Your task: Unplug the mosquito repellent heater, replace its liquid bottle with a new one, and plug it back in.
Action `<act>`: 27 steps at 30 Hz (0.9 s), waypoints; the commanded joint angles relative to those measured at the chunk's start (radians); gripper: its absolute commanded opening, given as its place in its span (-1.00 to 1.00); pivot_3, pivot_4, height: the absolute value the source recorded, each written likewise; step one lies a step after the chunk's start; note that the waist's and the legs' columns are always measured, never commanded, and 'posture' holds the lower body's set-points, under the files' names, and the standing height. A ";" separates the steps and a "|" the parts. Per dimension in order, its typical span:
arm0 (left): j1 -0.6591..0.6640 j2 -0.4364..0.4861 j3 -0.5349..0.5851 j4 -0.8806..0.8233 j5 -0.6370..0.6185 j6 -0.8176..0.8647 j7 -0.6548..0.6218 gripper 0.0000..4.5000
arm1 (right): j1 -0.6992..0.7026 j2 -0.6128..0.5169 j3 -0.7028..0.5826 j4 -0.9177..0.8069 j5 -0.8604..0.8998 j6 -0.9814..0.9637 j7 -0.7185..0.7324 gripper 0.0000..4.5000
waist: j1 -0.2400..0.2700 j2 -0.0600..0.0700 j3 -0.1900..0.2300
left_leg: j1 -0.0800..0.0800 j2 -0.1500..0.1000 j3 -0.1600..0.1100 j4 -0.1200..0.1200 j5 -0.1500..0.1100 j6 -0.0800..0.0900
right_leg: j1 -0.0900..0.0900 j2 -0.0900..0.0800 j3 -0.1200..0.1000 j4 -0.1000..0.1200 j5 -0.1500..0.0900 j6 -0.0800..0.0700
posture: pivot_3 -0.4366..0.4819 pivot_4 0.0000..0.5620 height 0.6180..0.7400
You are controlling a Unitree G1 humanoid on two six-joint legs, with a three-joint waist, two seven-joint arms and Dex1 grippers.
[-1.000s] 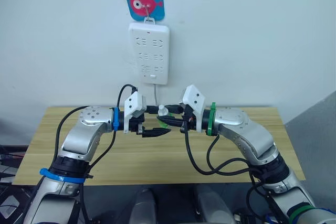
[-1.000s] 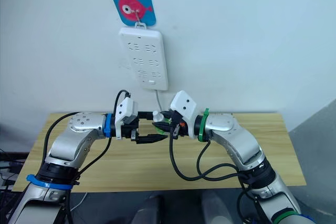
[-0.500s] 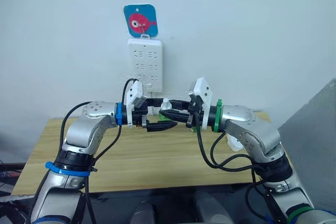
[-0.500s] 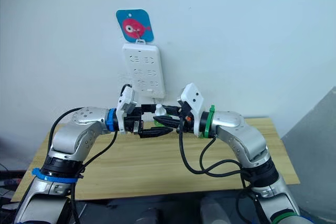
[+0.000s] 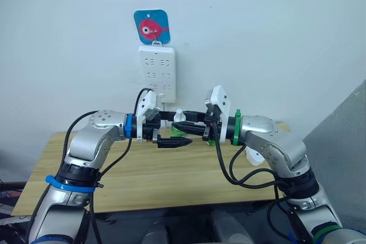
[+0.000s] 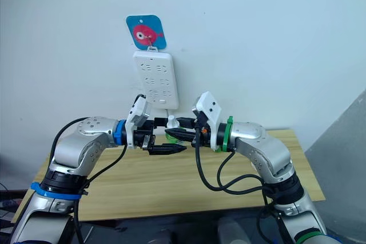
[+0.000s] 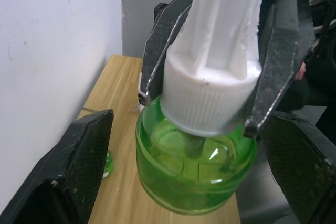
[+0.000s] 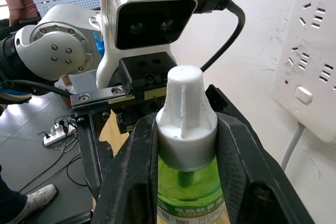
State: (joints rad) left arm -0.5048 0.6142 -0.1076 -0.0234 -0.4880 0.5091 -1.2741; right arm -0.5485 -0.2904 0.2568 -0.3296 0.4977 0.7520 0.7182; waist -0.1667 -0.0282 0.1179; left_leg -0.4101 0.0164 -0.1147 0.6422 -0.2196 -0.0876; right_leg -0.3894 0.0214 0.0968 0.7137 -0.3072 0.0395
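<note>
Both your arms have risen since a second ago, carrying the green liquid bottle [image 8: 187, 182] from well above the wooden table [image 5: 171, 181] up toward the white power strip [image 5: 156, 70] on the wall. Your right gripper [image 8: 186, 145] is clamped on the bottle's white cap [image 7: 215, 72], keeping the green body exposed to your left gripper [image 5: 171, 135], whose fingers stand wide on either side without touching. I can make out the mosquito repellent heater itself on the table, partly behind your right arm.

Green bottle [image 8: 190, 182] with white cap [image 8: 186, 119]; black end effector [image 8: 186, 182] fingers.
</note>
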 commanded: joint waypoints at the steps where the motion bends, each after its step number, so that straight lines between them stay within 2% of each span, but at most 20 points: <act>1: -0.017 -0.009 0.008 0.000 -0.006 -0.015 0.000 0.61 | -0.010 0.005 -0.015 -0.047 0.024 -0.010 0.006 -0.49 | 0.000 0.000 -0.001 | 0.000 0.000 0.000 0.000 0.000 0.000 | 0.000 0.000 0.000 0.000 0.000 0.000 | -0.27 -0.96 0.88; 5: -0.020 -0.008 0.014 0.010 -0.005 -0.014 0.000 0.05 | -0.009 0.006 -0.018 -0.049 0.027 -0.010 0.006 -0.50 | 0.000 0.000 -0.001 | 0.000 0.000 0.000 0.000 0.000 0.000 | 0.000 0.000 0.000 0.000 0.000 0.000 | -0.27 -0.97 0.88; 13: -0.013 -0.016 0.019 0.013 -0.004 -0.025 0.019 0.02 | 0.001 -0.005 -0.007 -0.051 0.020 -0.038 0.024 -0.50 | 0.000 0.000 -0.006 | 0.000 0.000 0.000 0.000 0.000 0.000 | 0.000 0.000 0.000 0.000 0.000 0.000 | -0.26 -0.97 0.88; 18: -0.006 -0.018 0.022 0.023 0.020 -0.053 0.046 0.02 | 0.006 -0.017 -0.002 -0.053 -0.018 -0.067 0.005 0.26 | 0.000 0.001 -0.011 | 0.000 0.000 0.000 0.000 0.000 0.000 | 0.000 0.000 0.000 0.000 0.000 0.000 | -0.26 -0.97 0.88; 27: -0.006 -0.036 0.021 0.056 0.055 -0.118 0.090 0.02 | 0.056 0.075 -0.007 -0.108 -0.044 -0.065 -0.157 0.28 | 0.000 0.002 -0.022 | 0.001 0.000 0.000 0.000 0.000 0.000 | 0.001 0.000 0.000 0.000 0.000 0.000 | -0.28 -0.97 0.88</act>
State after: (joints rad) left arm -0.5037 0.5835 -0.1108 0.0479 -0.4327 0.4112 -1.1887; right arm -0.4914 -0.2243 0.2584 -0.3977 0.4570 0.7041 0.5852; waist -0.1665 -0.0266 0.0963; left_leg -0.4095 0.0161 -0.1150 0.6423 -0.2197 -0.0875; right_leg -0.3886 0.0212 0.0970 0.7137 -0.3073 0.0395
